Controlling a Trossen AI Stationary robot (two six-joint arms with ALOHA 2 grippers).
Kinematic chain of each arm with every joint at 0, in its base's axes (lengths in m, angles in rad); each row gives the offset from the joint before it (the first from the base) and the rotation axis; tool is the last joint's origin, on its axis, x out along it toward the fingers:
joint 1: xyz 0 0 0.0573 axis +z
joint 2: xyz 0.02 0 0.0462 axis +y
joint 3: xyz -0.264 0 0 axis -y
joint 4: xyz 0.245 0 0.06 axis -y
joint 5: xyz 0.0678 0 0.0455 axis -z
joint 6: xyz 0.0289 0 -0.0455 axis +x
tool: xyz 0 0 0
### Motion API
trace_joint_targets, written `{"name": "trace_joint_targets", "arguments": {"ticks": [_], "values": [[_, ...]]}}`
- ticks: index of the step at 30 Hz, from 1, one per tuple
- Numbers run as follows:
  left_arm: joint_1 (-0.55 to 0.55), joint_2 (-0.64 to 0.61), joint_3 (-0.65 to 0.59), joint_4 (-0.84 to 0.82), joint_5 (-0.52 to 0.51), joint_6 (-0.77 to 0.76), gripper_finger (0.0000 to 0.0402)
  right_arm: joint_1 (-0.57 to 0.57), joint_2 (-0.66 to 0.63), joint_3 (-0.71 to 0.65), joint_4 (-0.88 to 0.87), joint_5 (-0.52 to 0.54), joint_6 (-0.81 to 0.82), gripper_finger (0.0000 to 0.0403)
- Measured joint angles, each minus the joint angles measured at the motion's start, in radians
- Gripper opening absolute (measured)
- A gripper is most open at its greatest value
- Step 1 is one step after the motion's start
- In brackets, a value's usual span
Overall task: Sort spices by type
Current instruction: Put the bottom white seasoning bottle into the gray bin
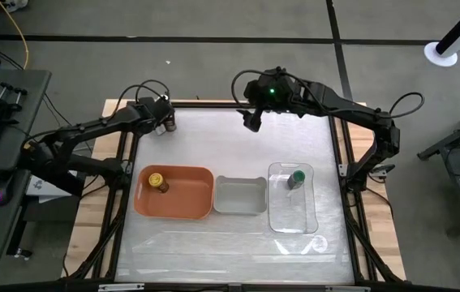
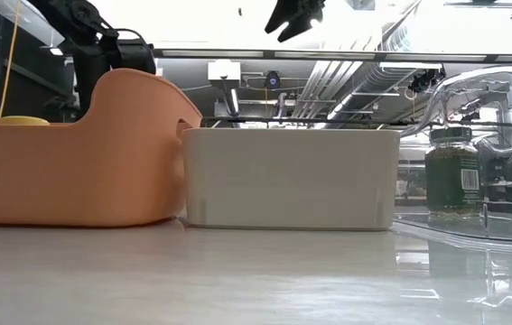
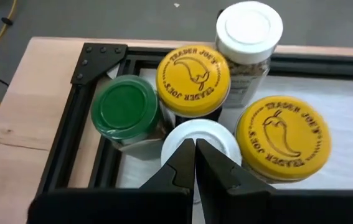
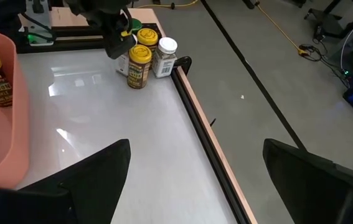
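Five spice jars stand bunched in the table's far left corner: green lid [image 3: 126,109], two yellow lids [image 3: 193,73] [image 3: 283,137], and two white lids [image 3: 249,25] [image 3: 201,134]. My left gripper [image 3: 195,149] [image 1: 163,122] is shut and hovers right over the nearer white lid. A yellow-lidded jar [image 1: 158,180] stands in the orange tray [image 1: 189,212]. A green-lidded jar [image 1: 296,178] [image 2: 452,171] stands in the clear tray [image 1: 294,223]. My right gripper [image 4: 196,144] [image 1: 252,122] hangs open, high above the table's far middle, and holds nothing. My left gripper points down from above with its shut fingertips [image 3: 185,155] over the white lid [image 3: 216,134] of the jar nearest the camera. I cannot tell whether they touch it.
A grey tray [image 1: 240,195] sits between the orange and clear trays along the table's middle. The black frame rail [image 3: 83,124] runs right beside the jar cluster at the far left corner. Bare white tabletop [image 1: 238,150] lies between the jars and the trays.
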Motion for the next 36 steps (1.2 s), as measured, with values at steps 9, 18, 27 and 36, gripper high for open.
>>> {"name": "trace_joint_targets", "arguments": {"ticks": [9, 18, 27, 36], "values": [[-0.037, -0.007, -0.039, 0.002, 0.016, -0.037, 0.0, 0.0, 0.0, 0.0, 0.0, 0.0, 0.0, 0.0362], [-0.126, -0.032, -0.04, -0.071, 0.058, -0.058, 0.0, 0.0, 0.0, 0.0, -0.01, -0.006, 0.0, 0.0362], [-0.277, -0.032, -0.041, -0.049, 0.116, -0.15, 0.0, 0.0, 0.0, 0.0, -0.011, -0.006, -0.004, 0.0362], [-0.401, 0.002, -0.046, 0.242, 0.159, -0.199, 0.0, 0.0, 0.0, 0.0, -0.007, -0.007, -0.004, 0.0362]]}}
